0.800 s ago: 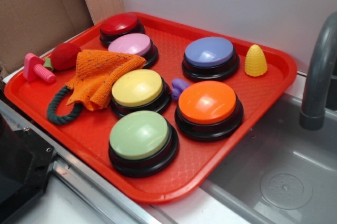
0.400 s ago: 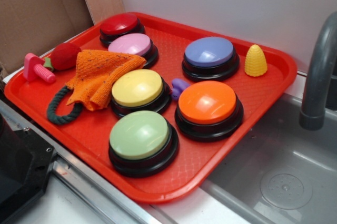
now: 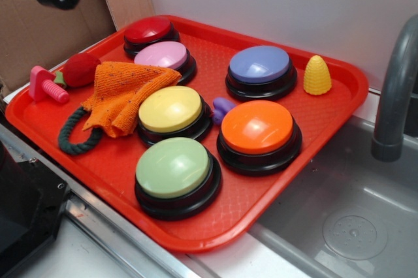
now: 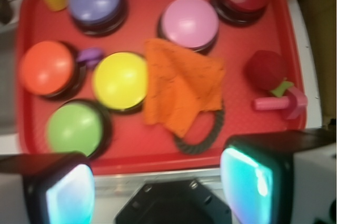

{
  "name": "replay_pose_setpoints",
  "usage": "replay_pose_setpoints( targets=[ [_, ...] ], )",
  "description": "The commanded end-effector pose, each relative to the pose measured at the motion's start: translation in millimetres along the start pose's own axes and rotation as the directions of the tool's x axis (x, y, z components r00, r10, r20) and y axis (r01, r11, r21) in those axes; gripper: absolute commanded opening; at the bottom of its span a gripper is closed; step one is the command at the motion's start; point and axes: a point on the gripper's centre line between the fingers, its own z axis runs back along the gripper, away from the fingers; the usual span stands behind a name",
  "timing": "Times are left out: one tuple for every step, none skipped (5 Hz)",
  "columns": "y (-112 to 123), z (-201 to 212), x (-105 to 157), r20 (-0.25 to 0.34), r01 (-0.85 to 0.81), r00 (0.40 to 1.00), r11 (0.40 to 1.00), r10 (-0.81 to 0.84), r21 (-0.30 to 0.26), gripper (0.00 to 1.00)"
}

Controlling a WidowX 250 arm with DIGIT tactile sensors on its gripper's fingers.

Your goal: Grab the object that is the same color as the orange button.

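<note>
The gripper [image 4: 158,182], spread wide and empty, is cut off above the orange cloth [image 3: 124,92].

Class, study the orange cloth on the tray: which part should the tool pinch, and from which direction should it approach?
Pinch the raised fold along the middle of the orange cloth, coming straight down from above. It lies draped and bunched, overlapping the rope ring and touching the yellow button, so a side approach looks crowded. The tool is open.

I see an orange, dark-specked cloth [image 3: 124,92], a glossy orange button [image 3: 258,128] on black, red tray [image 3: 274,200].
</note>
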Motion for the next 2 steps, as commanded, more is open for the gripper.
replay_pose_setpoints(
  targets=[
    [40.3,-43.6,22.0,0.122,-0.025,0.992,0.999,0.021,0.030,1.00],
    [61.2,-72.6,32.0,0.140,-0.068,0.988,0.995,0.057,0.073,1.00]
  ],
)
